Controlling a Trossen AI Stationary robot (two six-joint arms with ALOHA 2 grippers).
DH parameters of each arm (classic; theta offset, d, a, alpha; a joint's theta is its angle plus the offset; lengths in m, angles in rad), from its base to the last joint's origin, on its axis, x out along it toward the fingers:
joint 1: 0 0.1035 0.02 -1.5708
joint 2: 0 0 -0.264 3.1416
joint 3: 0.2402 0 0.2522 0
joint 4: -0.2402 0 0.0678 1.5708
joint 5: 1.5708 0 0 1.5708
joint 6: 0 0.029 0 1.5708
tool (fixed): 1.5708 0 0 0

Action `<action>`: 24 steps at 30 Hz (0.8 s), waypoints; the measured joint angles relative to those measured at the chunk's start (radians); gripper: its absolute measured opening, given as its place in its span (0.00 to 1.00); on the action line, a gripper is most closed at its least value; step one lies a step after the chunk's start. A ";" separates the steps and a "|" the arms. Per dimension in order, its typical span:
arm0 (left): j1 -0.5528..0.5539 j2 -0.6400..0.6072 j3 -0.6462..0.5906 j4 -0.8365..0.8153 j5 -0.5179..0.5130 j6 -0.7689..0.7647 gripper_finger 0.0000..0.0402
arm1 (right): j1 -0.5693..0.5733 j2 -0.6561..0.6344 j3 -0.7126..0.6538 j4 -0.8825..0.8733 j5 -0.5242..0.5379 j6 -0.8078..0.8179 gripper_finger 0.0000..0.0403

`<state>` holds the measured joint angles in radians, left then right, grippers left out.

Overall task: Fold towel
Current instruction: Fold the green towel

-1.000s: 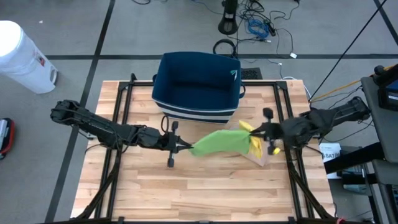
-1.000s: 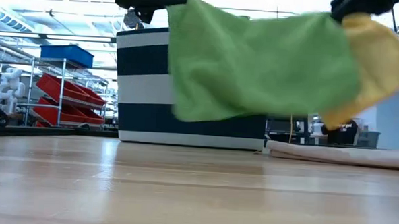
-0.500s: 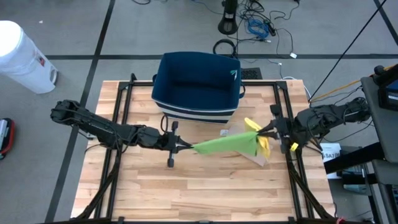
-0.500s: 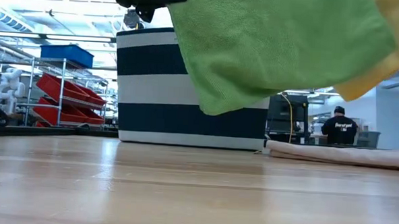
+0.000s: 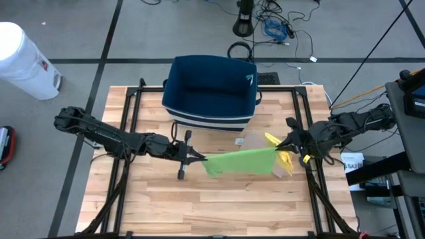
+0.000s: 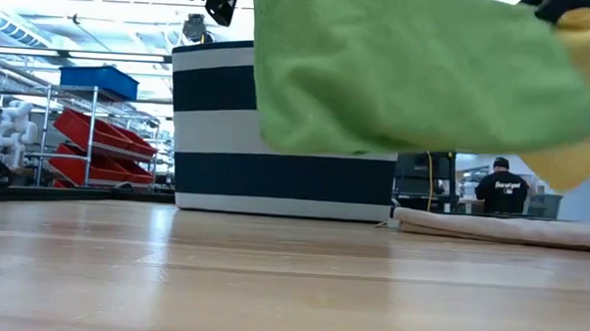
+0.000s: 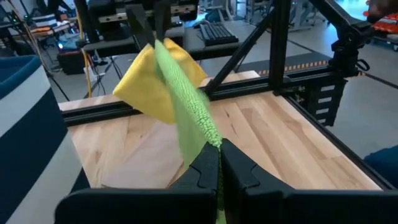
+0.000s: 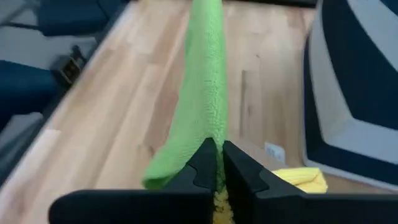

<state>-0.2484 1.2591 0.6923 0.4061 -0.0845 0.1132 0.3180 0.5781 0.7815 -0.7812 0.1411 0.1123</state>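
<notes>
Left gripper (image 5: 196, 158), right gripper (image 5: 281, 145): jaws clenched on green towel (image 5: 240, 162) corners.

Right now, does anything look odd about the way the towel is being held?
Yes. A yellow cloth is pinched in the right gripper together with the green microfibre towel, which hangs stretched above the wooden table from the left gripper.

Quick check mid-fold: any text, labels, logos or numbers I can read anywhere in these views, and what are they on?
No text can be read in any view.
White mark on the bin's rim: a logo shape, no letters legible.
Red label on the white container: too small to read.
White tag on the table near the bin: blurred.
White sheet beside the right arm: print too small.
Back of the person's shirt: light marking, unreadable.
</notes>
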 joint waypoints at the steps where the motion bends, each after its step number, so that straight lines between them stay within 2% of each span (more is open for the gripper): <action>1: 0.000 0.000 0.000 0.000 0.000 -0.003 0.00 | 0.000 0.002 0.000 -0.015 0.014 0.000 0.04; 5: -0.001 0.000 0.000 -0.004 0.002 -0.007 0.00 | 0.000 0.026 -0.016 -0.025 0.017 -0.018 0.16; 9: -0.001 0.000 0.000 -0.008 0.002 -0.017 0.00 | 0.000 0.074 -0.028 -0.011 0.033 -0.019 0.36; 12: -0.001 0.000 0.000 -0.012 0.002 -0.023 0.00 | 0.000 0.107 -0.028 0.012 -0.020 -0.019 0.49; 14: -0.001 0.000 0.000 -0.017 0.002 -0.027 0.00 | 0.000 0.123 -0.028 0.045 -0.044 -0.019 0.54; 18: -0.001 0.000 0.000 -0.027 0.002 -0.029 0.00 | 0.000 0.152 -0.028 0.154 -0.050 -0.019 0.56; 24: -0.001 0.000 0.000 -0.031 0.002 -0.039 0.00 | 0.001 0.266 -0.028 0.263 -0.070 -0.021 0.53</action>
<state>-0.2493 1.2591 0.6926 0.3748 -0.0830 0.0739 0.3187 0.8441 0.7536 -0.5179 0.0715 0.0909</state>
